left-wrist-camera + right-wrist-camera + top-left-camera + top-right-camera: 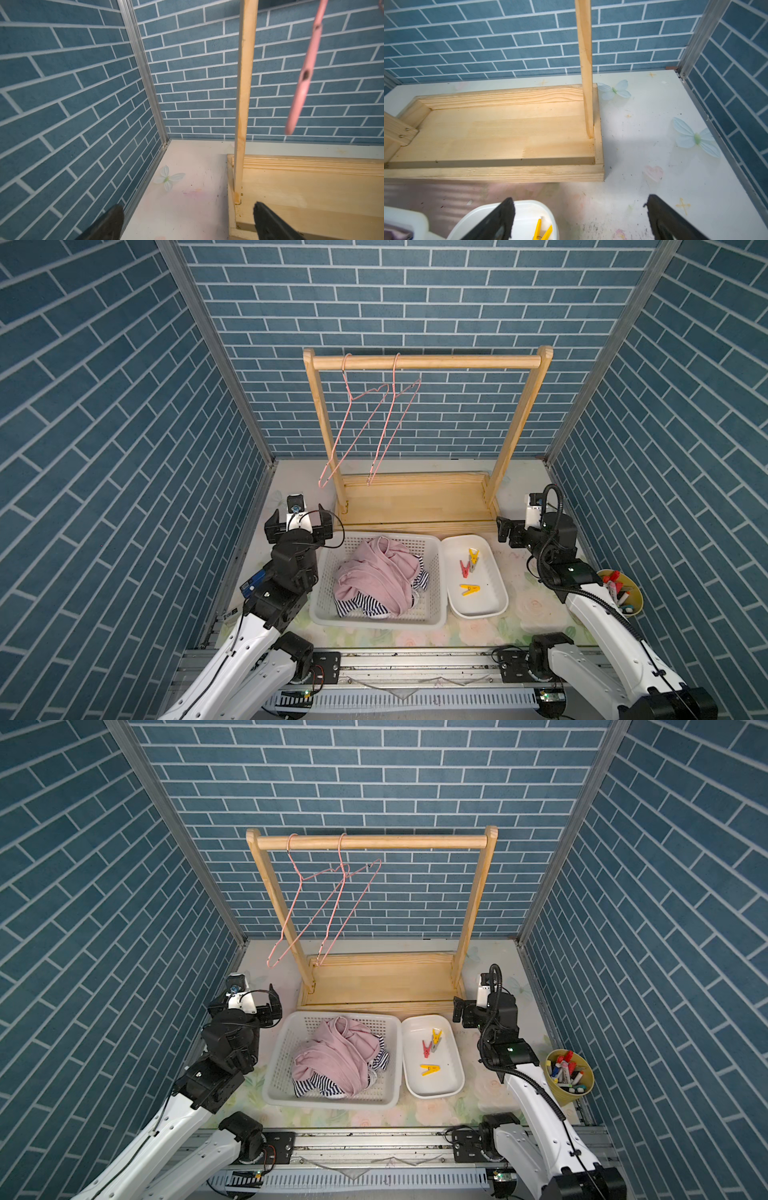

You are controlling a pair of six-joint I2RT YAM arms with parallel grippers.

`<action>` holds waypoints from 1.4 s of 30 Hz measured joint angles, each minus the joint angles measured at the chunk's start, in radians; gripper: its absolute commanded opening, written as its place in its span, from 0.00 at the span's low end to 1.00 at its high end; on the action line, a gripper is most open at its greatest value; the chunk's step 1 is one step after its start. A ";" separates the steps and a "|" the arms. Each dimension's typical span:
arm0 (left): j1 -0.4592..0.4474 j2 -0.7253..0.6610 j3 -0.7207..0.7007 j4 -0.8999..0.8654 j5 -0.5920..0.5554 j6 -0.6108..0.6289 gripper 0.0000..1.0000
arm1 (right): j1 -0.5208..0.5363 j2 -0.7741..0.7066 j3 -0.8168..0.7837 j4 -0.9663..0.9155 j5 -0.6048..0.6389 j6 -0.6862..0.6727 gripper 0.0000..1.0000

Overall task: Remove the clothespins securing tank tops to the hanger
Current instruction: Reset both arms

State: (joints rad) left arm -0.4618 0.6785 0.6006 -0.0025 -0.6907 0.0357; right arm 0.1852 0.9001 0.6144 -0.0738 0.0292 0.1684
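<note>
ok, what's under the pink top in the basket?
The striped tank top, peeking out around the pink top. Most of it, and the basket floor beneath, is covered.

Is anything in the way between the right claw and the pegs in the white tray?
Nothing visible is. The four clothespins lie uncovered in the white tray. The right claw, open and empty, hangs beside the tray's far corner. Only the tray's low rim lies between them.

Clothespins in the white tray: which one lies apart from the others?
The yellow plastic clothespin nearest the robot in the white oblong tray lies alone; the red clothespin, grey clothespin and second yellow clothespin sit together behind it.
</note>
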 measured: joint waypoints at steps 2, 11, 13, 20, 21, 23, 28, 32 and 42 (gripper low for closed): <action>0.010 0.003 -0.063 0.051 -0.017 0.010 0.99 | 0.000 0.011 -0.014 0.026 0.053 0.000 0.99; 0.131 0.183 -0.190 0.256 -0.011 0.040 0.99 | 0.000 0.090 -0.188 0.200 0.273 -0.021 0.98; 0.140 0.248 -0.234 0.328 0.003 0.048 0.99 | 0.000 0.116 -0.208 0.249 0.312 -0.042 0.98; 0.238 0.466 -0.278 0.558 0.109 0.007 0.99 | -0.023 0.309 -0.276 0.526 0.373 -0.091 0.98; 0.245 0.495 -0.272 0.588 0.121 0.003 0.99 | -0.027 0.338 -0.286 0.570 0.375 -0.098 0.98; 0.253 0.555 -0.252 0.645 0.136 0.002 0.99 | -0.040 0.388 -0.298 0.650 0.373 -0.105 0.99; 0.265 0.667 -0.243 0.809 0.155 -0.003 0.99 | -0.101 0.536 -0.275 0.810 0.314 -0.128 0.98; 0.277 0.730 -0.211 0.845 0.173 -0.008 0.99 | -0.153 0.586 -0.266 0.858 0.220 -0.132 0.98; 0.384 0.800 -0.177 0.848 0.424 0.005 0.99 | -0.181 0.620 -0.252 0.898 0.122 -0.132 0.99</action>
State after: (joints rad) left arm -0.0776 1.4788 0.4236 0.8455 -0.2665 0.0406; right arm 0.0040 1.5204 0.3626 0.8242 0.1516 0.0368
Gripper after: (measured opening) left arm 0.995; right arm 0.988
